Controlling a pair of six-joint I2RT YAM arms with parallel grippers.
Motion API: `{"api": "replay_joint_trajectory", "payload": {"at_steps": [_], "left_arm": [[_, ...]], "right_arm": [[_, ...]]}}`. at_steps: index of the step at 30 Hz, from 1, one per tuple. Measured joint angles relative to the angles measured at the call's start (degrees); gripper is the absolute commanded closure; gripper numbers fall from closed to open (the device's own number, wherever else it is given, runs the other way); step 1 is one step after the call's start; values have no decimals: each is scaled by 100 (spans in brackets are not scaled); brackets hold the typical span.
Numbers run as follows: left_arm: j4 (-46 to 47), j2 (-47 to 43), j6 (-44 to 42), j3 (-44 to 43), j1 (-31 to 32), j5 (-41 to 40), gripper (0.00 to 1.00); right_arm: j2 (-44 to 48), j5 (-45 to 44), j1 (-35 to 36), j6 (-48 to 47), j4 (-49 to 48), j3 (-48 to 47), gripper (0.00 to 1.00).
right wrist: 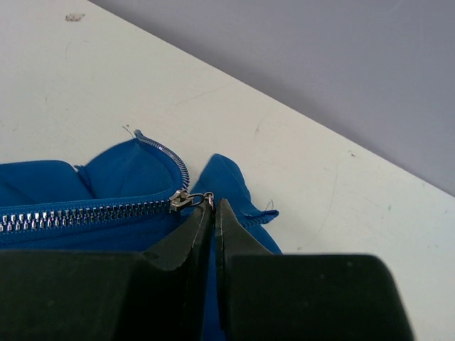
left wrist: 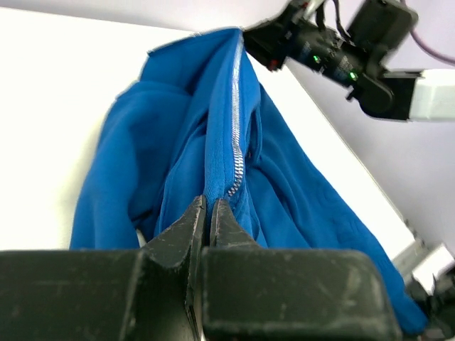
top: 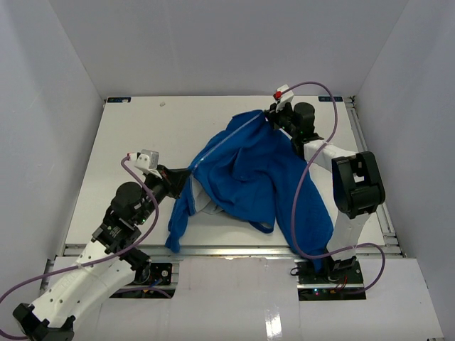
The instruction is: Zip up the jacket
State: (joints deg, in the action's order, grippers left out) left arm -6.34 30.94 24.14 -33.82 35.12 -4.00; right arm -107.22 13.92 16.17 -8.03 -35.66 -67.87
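The royal-blue jacket (top: 249,170) is stretched across the table between my two grippers, its pale zipper line (top: 224,141) running from lower left to upper right. My left gripper (top: 186,175) is shut on the jacket's bottom hem at the foot of the zipper (left wrist: 237,153). My right gripper (top: 270,118) is shut on the metal zipper pull (right wrist: 202,199) near the collar, at the far end. The slider (right wrist: 179,201) sits close to the top of the teeth. A sleeve (top: 309,213) hangs toward the front right edge.
The white table (top: 135,135) has grey walls on three sides. A metal rail (top: 366,156) runs along the right edge. A small speck (top: 162,104) lies at the far left. The right arm's cable (top: 313,170) loops over the jacket.
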Motion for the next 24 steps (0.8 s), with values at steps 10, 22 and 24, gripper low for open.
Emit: {"api": "replay_joint_trajectory", "payload": {"at_steps": [10, 22, 24], "left_arm": [[885, 26, -13, 522, 32, -851, 100], [1413, 354, -203, 793, 46, -1135, 100], [1406, 254, -242, 808, 48, -1207, 100]], "right_arm": [[-279, 248, -60, -225, -10, -254, 92], [-1223, 259, -22, -1170, -97, -546, 92], [-1371, 162, -18, -1282, -52, -650, 92]]}}
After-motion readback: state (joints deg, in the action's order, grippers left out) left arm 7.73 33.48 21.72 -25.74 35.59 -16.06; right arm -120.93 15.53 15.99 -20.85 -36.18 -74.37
